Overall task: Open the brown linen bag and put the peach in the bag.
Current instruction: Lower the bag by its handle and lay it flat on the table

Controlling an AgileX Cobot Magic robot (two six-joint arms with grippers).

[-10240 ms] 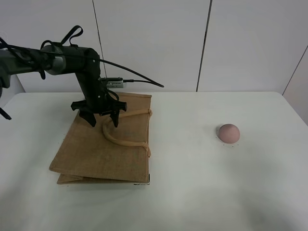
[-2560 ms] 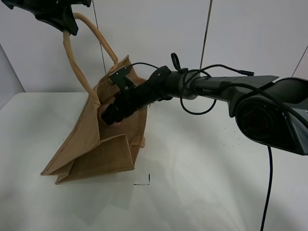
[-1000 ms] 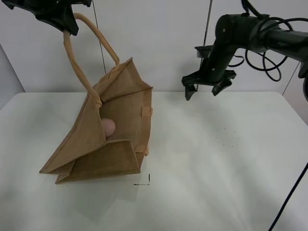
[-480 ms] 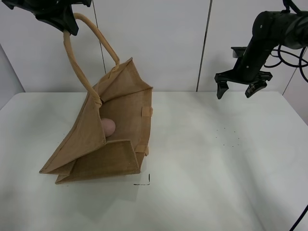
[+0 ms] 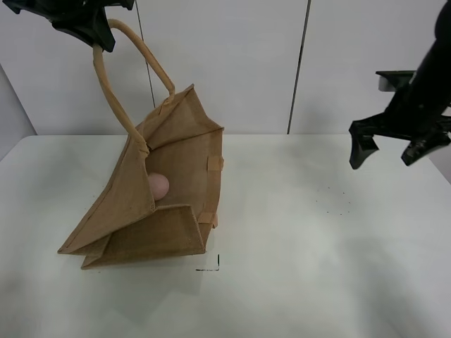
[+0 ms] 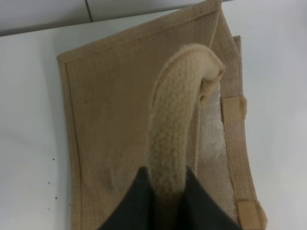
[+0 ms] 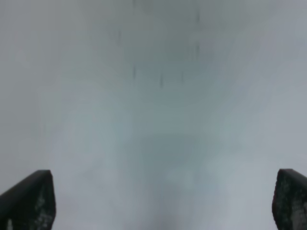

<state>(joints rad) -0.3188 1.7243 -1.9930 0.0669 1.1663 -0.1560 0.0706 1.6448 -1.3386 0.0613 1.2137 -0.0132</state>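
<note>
The brown linen bag (image 5: pixel 169 190) stands on the white table (image 5: pixel 296 267), its mouth held open toward the right. My left gripper (image 5: pixel 95 28) is shut on one padded handle (image 5: pixel 116 91) and holds it high at the top left; the wrist view shows the handle (image 6: pixel 177 124) pinched between my dark fingers. The peach (image 5: pixel 158 186) lies inside the bag. My right gripper (image 5: pixel 386 149) is open and empty, raised above the table's far right, well away from the bag. Its wrist view shows only blurred table between the spread fingertips (image 7: pixel 29 201).
A small black corner mark (image 5: pixel 211 266) is on the table in front of the bag. Faint dots (image 5: pixel 335 204) mark the table at the right. A white panelled wall (image 5: pixel 282 63) stands behind.
My right gripper has drawn out of the bag without the peach and swung away to the far right, open. The peach stays inside the bag. My left gripper has not moved.
</note>
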